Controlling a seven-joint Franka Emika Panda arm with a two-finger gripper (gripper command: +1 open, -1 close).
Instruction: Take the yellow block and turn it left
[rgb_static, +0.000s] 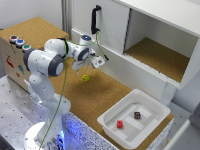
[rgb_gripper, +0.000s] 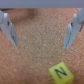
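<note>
The yellow block (rgb_static: 86, 78) is a tiny yellow-green cube lying on the cork tabletop (rgb_static: 107, 92). My gripper (rgb_static: 83, 70) hangs just above it, slightly toward the exterior view's left, open and empty. In the wrist view the two fingers (rgb_gripper: 10, 30) stand wide apart, and the gripper (rgb_gripper: 41, 45) is over bare cork. The yellow block (rgb_gripper: 61, 73) shows near the picture's edge with a dark mark on its top face. It lies outside the gap between the fingers and touches neither.
A white tray (rgb_static: 150, 107) at the exterior view's lower right holds a small red block (rgb_static: 120, 124) and a small dark block (rgb_static: 137, 115). A white cabinet (rgb_static: 160, 55) with an open compartment and a black handle (rgb_static: 95, 19) stands behind. A box with coloured buttons (rgb_static: 19, 42) stands at the left.
</note>
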